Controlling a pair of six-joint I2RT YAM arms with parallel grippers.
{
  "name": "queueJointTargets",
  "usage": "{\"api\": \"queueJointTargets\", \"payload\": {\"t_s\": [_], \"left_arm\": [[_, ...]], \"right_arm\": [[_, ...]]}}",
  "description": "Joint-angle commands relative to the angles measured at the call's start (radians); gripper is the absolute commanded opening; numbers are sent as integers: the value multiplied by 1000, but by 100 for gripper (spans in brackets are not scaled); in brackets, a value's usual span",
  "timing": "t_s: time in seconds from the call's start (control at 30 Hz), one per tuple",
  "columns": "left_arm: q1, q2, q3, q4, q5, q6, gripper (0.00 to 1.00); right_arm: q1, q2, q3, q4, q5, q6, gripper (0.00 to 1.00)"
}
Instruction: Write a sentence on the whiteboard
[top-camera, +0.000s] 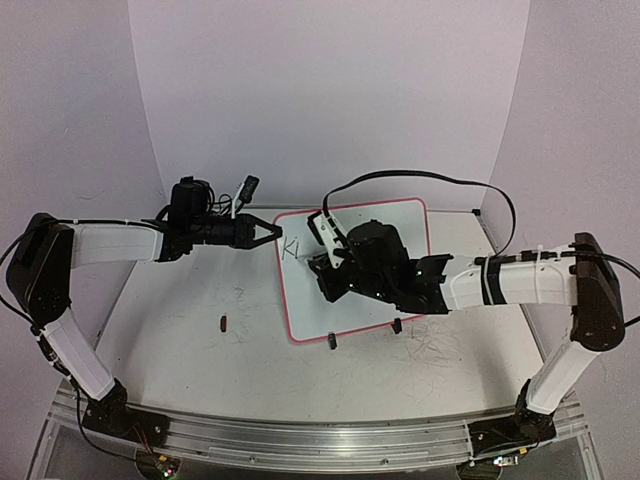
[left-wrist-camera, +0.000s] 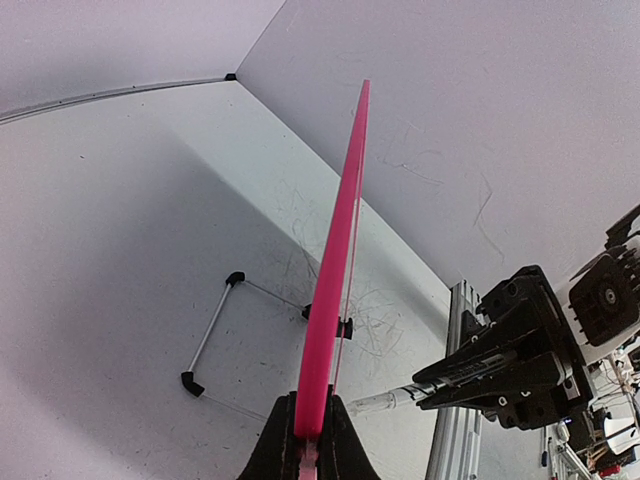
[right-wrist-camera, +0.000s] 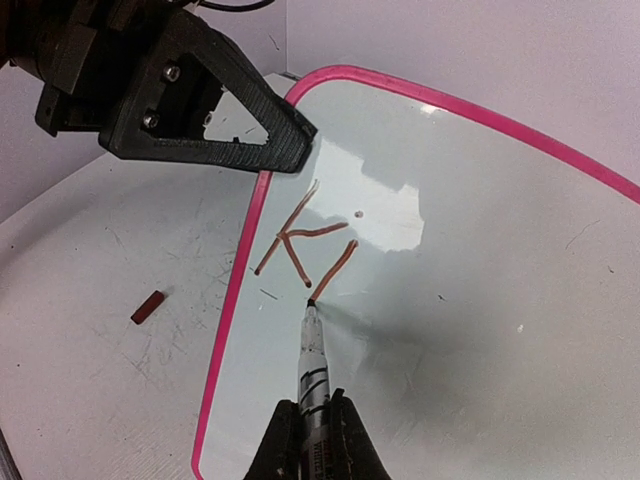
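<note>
Steadying the board (top-camera: 405, 212), left gripper (top-camera: 270, 232) is clamped shut on its pink edge; right gripper (right-wrist-camera: 312, 420) grips the marker (right-wrist-camera: 312, 350), tip on board, "Ki" (right-wrist-camera: 287, 229) written.

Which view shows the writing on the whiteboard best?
Right wrist: the writing is large and sharp on the whiteboard, a K and an i stroke, marker tip touching it. Top external shows only tiny marks near the board's left edge. Left wrist sees the board edge-on, no writing.
</note>
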Motion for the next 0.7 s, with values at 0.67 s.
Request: {"api": "queueJointTargets", "payload": {"t_s": [0.67], "left_arm": [[-5, -44, -3, 16, -8, 25, 0]], "right_arm": [[-23, -44, 57, 40, 47, -4, 0]]}}
